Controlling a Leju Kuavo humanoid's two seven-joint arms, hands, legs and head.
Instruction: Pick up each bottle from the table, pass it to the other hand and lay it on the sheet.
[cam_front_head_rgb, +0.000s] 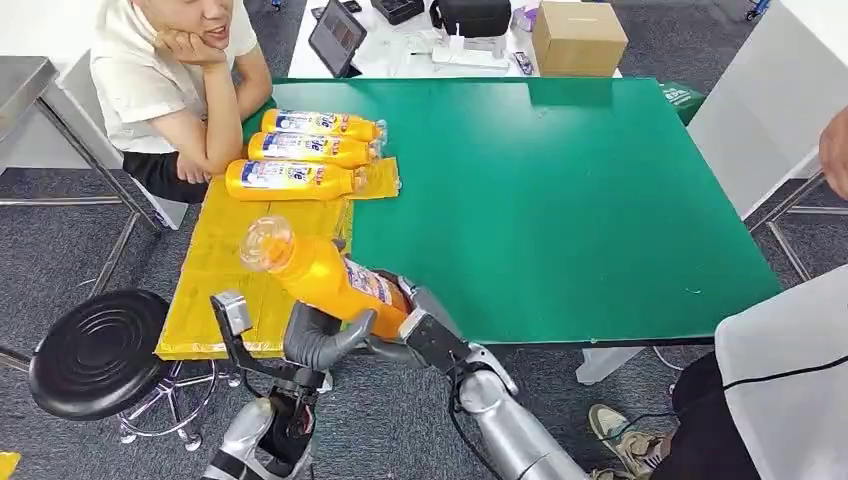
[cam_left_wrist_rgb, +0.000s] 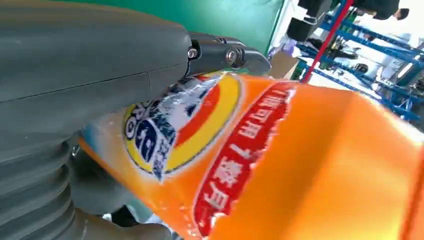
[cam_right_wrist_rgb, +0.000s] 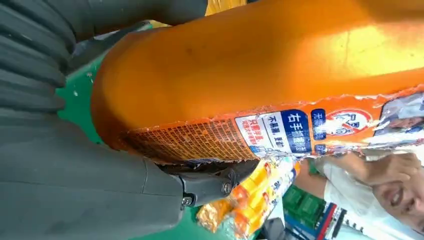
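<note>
Table (cam_front_head_rgb: 560, 190), green and wide, takes most of the head view, with a yellow sheet (cam_front_head_rgb: 215, 260) laid over its left end. Behind it sits a white desk (cam_front_head_rgb: 400, 55) carrying a cardboard box (cam_front_head_rgb: 578, 37), a tablet (cam_front_head_rgb: 336, 38) and a black bag (cam_front_head_rgb: 470, 16). At the far left corner a person (cam_front_head_rgb: 165, 80) in a white shirt sits leaning on the table, chin in hand, and another person's dark trousers and white top (cam_front_head_rgb: 780, 390) fill the lower right. Beside the near left corner stands a black round stool (cam_front_head_rgb: 98, 350). Three orange bottles (cam_front_head_rgb: 300, 152) lie side by side on the far end of the sheet, caps pointing right, touching one another. A fourth bottle (cam_front_head_rgb: 325, 275) is off the table at the near edge, tilted with its clear cap up and to the left above the sheet's near part. Both hands are at its lower half: the left hand (cam_front_head_rgb: 320, 340) is open beside the body, its grey thumb and fingers spread, and the right hand (cam_front_head_rgb: 425, 325) clasps the base end from the right. In the left wrist view the thumb (cam_left_wrist_rgb: 75, 55) is open beside the label and a dark finger (cam_left_wrist_rgb: 225, 52) extends along the top; in the right wrist view the grey thumb (cam_right_wrist_rgb: 90, 195) and a dark finger (cam_right_wrist_rgb: 210, 187) clamp the orange body (cam_right_wrist_rgb: 250, 65)
</note>
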